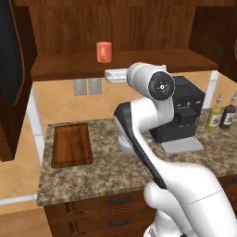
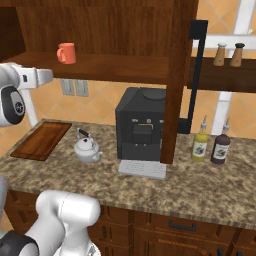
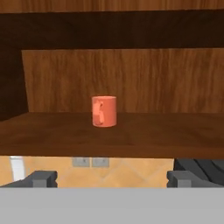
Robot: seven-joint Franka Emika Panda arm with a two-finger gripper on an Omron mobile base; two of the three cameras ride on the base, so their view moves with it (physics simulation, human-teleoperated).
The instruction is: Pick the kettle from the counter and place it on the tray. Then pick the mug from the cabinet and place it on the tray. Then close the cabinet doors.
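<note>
The orange-red mug (image 3: 104, 111) stands upright on the cabinet shelf (image 1: 69, 67), straight ahead of my gripper (image 3: 111, 179) and some way off. The gripper is open, its fingertips (image 3: 41, 178) wide apart with nothing between them, level with the shelf's front edge. The silver kettle (image 2: 87, 148) sits on the granite counter (image 2: 150, 190), just right of the wooden tray (image 2: 42, 140), which holds nothing. In the left base view my arm hides the kettle. Both cabinet doors are open: the left door (image 1: 11, 69) and the right door (image 2: 177, 80) with its black handle (image 2: 197, 75).
A big black coffee machine (image 2: 142, 127) stands right of the kettle, under the shelf. Two bottles (image 2: 201, 145) (image 2: 220, 147) stand further right on the counter. Two shakers (image 2: 220, 54) sit on a side shelf. Wall outlets (image 1: 87, 86) are below the cabinet.
</note>
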